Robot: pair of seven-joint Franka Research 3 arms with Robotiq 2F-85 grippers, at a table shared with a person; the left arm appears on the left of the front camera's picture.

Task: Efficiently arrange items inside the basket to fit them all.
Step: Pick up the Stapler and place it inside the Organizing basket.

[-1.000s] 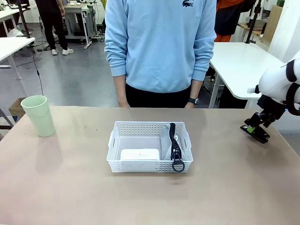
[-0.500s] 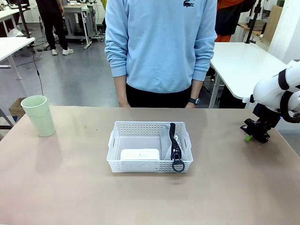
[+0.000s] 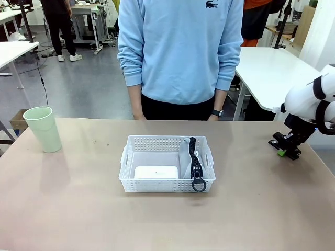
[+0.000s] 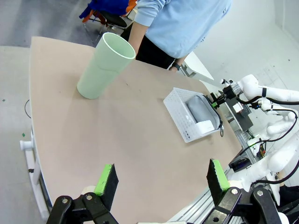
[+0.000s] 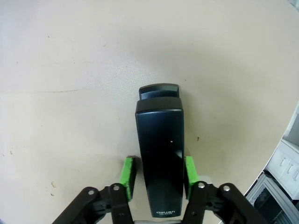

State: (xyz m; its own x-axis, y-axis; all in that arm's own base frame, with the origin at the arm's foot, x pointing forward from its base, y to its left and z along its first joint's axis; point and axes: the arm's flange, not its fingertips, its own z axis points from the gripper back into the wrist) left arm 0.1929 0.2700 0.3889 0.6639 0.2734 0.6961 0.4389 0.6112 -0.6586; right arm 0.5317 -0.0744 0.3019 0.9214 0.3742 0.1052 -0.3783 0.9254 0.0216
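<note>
One person in a light blue sweatshirt stands at the far side of a tan table facing two robot arms. There is one white basket, one grey pouch, one white device, one green cup and one black object. The right gripper is low over the table's right edge, and its jaws are closed on the black object. In the right wrist view one green pad presses each long side of the object, which runs straight out between the jaws and past the fingertips. Whether the object has left the table cannot be told. The left gripper hangs high with its jaws spread wide and nothing between them. Well ahead of those jaws and to their left stands the cup, upright. Well ahead and to their right sits the basket, with the pouch and the device side by side inside it. The cup and the black object are both outside the basket, well apart from it on opposite sides. A second ago the right jaws stood fully open over the black object; they have since closed on it. The basket, its two contents and the cup have not moved.
</note>
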